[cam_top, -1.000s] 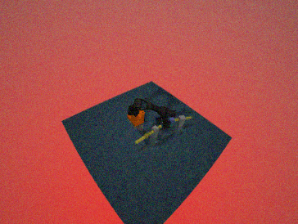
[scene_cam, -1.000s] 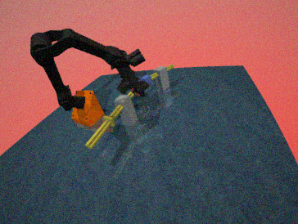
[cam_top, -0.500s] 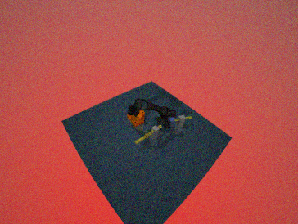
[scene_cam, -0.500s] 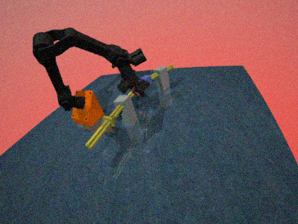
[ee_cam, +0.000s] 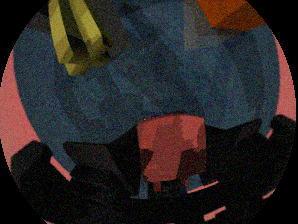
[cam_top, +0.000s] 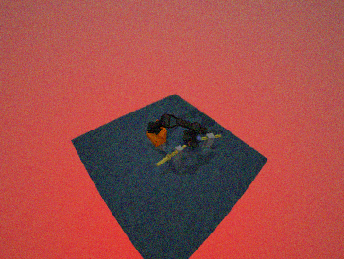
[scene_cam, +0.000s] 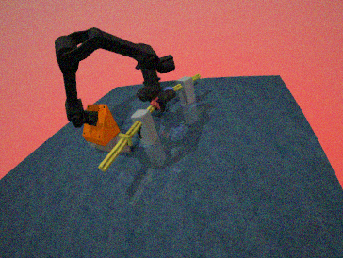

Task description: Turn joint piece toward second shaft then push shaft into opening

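Note:
My gripper (cam_top: 191, 140) (scene_cam: 157, 103) (ee_cam: 160, 121) is shut on the red joint piece (scene_cam: 154, 102) (ee_cam: 171, 132). The joint piece sits between the dark fingers, which hide part of it. A blue part (scene_cam: 168, 88) shows between the gripper and the far yellow shaft (cam_top: 217, 136) (scene_cam: 197, 77), which is held in the far grey block (cam_top: 210, 136) (scene_cam: 187, 89). The longer yellow shaft (cam_top: 163, 161) (scene_cam: 112, 158) (ee_cam: 90, 27) runs through the near grey block (cam_top: 179, 148) (scene_cam: 149, 129). In the wrist view its end is apart from the joint piece. I cannot tell exactly where the opening points.
The orange arm base (cam_top: 157, 136) (scene_cam: 101, 124) (ee_cam: 232, 12) stands beside the near block and the long shaft. A small yellow crosspiece (scene_cam: 125, 137) sticks out of that shaft between its outer end and the near block. The dark blue table (cam_top: 175, 203) (scene_cam: 245, 188) carries both blocks.

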Controlling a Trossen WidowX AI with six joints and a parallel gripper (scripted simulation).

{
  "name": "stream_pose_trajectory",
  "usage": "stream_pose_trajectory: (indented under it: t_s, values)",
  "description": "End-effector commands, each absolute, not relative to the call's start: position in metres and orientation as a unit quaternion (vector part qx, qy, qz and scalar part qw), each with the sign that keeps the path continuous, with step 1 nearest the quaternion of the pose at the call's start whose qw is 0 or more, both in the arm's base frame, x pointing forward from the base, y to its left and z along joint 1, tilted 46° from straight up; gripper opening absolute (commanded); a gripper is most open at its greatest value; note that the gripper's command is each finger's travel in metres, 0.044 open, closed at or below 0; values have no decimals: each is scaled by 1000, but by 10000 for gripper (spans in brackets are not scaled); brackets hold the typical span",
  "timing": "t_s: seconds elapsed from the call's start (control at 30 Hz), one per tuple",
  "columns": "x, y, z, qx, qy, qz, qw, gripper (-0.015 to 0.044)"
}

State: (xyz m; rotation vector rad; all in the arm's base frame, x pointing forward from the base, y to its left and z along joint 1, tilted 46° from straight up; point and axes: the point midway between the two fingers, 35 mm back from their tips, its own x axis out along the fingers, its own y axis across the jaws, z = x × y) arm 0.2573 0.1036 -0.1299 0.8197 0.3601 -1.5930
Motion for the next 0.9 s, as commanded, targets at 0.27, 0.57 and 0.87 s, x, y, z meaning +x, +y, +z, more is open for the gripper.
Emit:
stream_pose_trajectory:
  t_s: [0.27,0.57,0.87]
  values:
    - [260,105,-123,266,147,-701,645,0]
    - [261,105,-122,254,146,-701,650,0]
    - [261,105,-122,255,146,-701,649,0]
